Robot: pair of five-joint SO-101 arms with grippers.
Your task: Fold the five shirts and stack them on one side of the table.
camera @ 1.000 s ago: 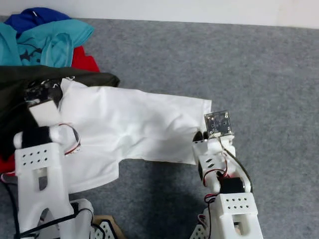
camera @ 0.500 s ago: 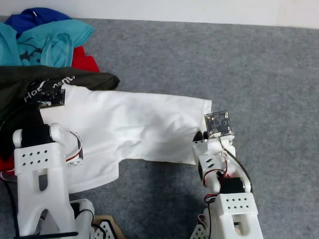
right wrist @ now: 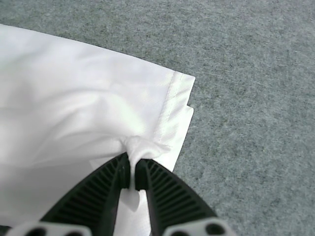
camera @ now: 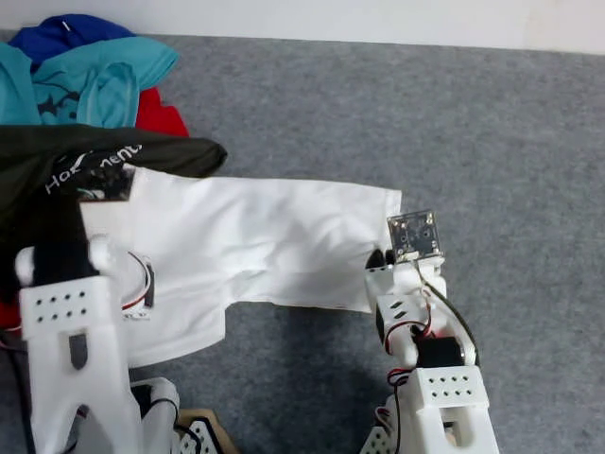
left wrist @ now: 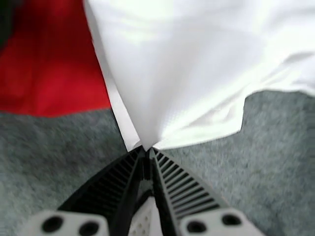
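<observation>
A white shirt (camera: 255, 246) lies spread across the grey table (camera: 492, 142), long side running left to right. In the left wrist view my left gripper (left wrist: 146, 151) is shut on a pinched edge of the white shirt (left wrist: 197, 64), just above the table. My right gripper (right wrist: 132, 169) is shut on a small raised fold of the white shirt (right wrist: 74, 98) near its hemmed corner. From above, the right gripper (camera: 379, 261) sits at the shirt's right end, and the left arm (camera: 71, 293) stands over its left end.
A black shirt (camera: 85, 156) lies at the far left, overlapping the white one. Behind it are teal (camera: 90, 76), blue (camera: 66, 30) and red (camera: 159, 115) shirts in a heap. Red cloth (left wrist: 47, 64) lies beside the left gripper. Bare grey table stretches to the right.
The left arm has shifted, and the white shirt's left end now is held a little higher near the black shirt's edge. The right arm has kept still.
</observation>
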